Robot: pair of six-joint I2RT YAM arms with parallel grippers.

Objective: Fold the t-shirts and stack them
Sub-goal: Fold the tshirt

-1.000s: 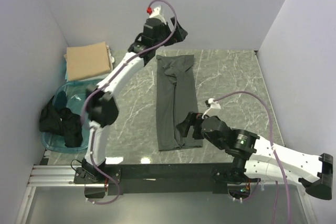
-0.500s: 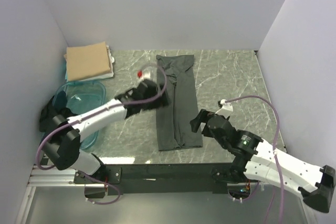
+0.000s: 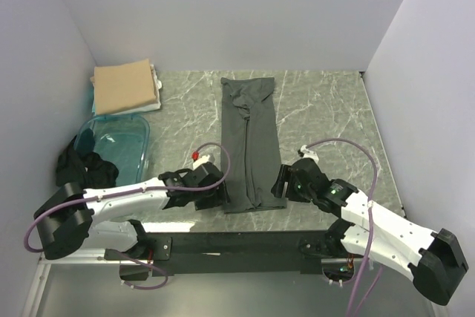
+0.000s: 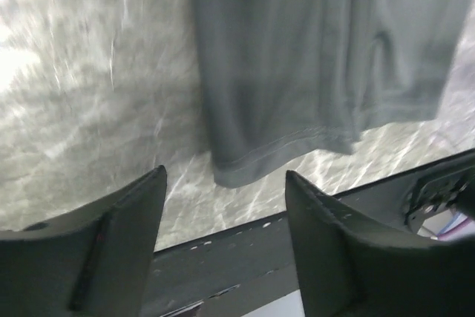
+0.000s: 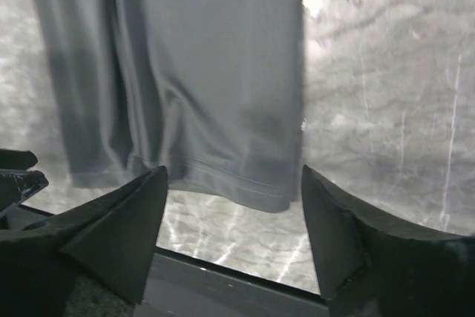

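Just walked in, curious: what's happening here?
Two robot arms are folding t-shirts. A charcoal-grey t-shirt lies on the table, folded into a long strip. The left pincer and right pincer, both open, sit low at its near hem's corners, gripping nothing. A folded tan t-shirt lies at far left; black t-shirts wait in the teal tub.

No readable text, label, brand, number or sign shows in any view.
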